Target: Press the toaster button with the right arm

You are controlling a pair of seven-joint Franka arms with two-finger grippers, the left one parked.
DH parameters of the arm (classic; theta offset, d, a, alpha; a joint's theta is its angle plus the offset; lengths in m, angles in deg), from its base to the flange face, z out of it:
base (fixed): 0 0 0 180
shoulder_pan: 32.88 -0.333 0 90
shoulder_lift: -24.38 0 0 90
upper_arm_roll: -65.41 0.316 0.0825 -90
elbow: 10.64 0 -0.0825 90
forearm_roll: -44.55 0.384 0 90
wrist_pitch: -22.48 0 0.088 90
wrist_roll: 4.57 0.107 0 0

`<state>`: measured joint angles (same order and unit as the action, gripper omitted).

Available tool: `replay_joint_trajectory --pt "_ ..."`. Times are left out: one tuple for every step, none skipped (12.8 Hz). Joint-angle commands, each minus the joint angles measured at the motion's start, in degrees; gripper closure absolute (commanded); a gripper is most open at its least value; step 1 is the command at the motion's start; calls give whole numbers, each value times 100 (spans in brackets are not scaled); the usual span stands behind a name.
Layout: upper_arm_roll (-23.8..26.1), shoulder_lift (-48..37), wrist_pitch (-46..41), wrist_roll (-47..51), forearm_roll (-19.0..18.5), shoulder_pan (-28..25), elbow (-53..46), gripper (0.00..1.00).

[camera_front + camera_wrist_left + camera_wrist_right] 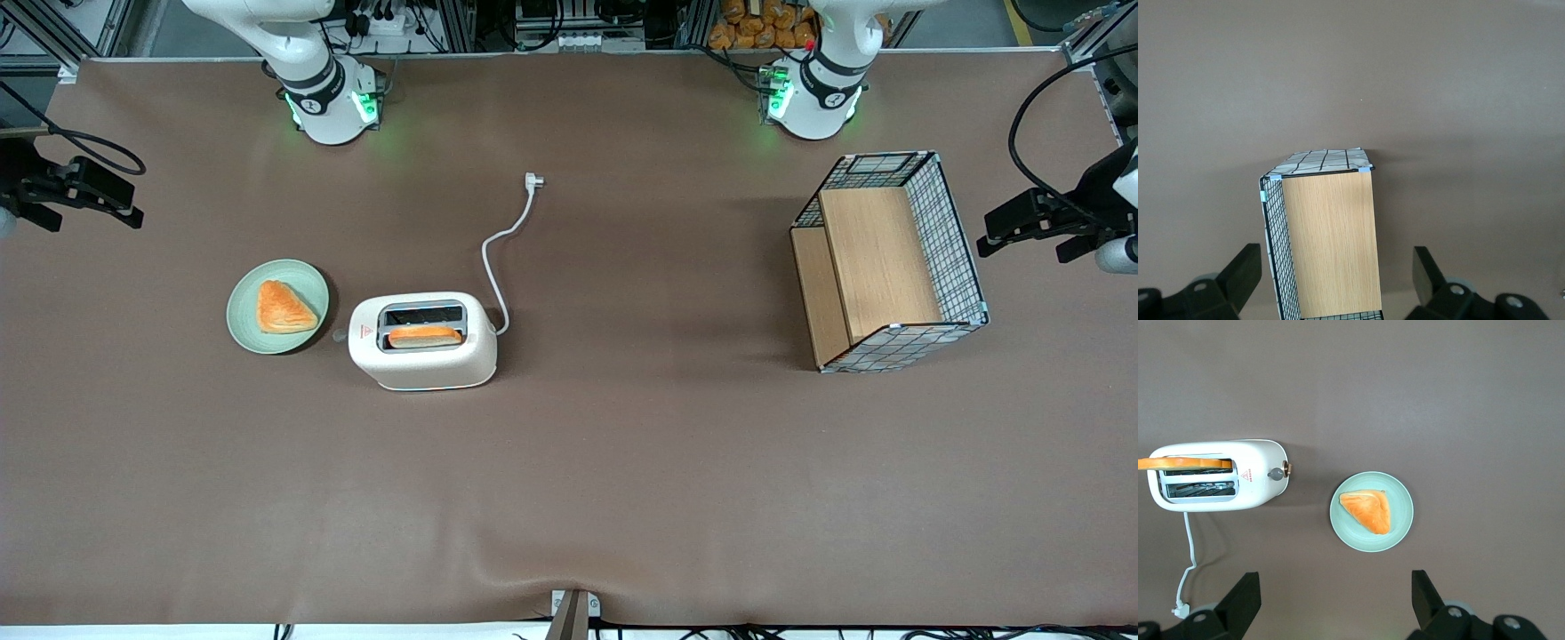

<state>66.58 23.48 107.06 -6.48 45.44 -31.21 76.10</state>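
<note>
The toaster [423, 341] stands nearest the front edge of the brown table [569, 498], though still about midway across it and toward the working arm's end. A slice of toast [425, 336] sits in the slot closer to the front camera; the slot next to it holds nothing. A red triangle sticker [364, 332] marks the top near one narrow end, and from that end the toaster button [339, 336] pokes out as a small grey knob, pointing at the green plate [277, 306] just beside it. A triangular pastry [284, 308] lies on that plate. The white cord [502, 258] curls from the toaster's other narrow end toward the edge where the arm bases are mounted, ending in its plug [533, 181].

Toward the parked arm's end lies a wire basket [892, 260] tipped on its side, with wooden panels inside.

The right arm [302, 71] rises from its base at the mounting edge. Its gripper [1335, 600] hangs high above the plate and toaster, well clear of both, fingers [1241, 597] spread wide apart and holding nothing.
</note>
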Motion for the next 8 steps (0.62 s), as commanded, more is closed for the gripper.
replay_joint_trajectory --pt "7 -24 -20 -64 26 44 0 0" --pt "-2 -15 -12 -56 43 53 0 0" --pt "7 -6 -11 -38 9 44 -8 0" --pt "7 -6 -11 -73 0 44 -9 0" --pt "7 2 -11 -56 8 44 -9 0" --pt "-2 3 6 -55 8 35 -9 0" --pt "-2 3 -3 -82 8 35 -9 0" --pt "7 11 6 -90 52 53 -9 0"
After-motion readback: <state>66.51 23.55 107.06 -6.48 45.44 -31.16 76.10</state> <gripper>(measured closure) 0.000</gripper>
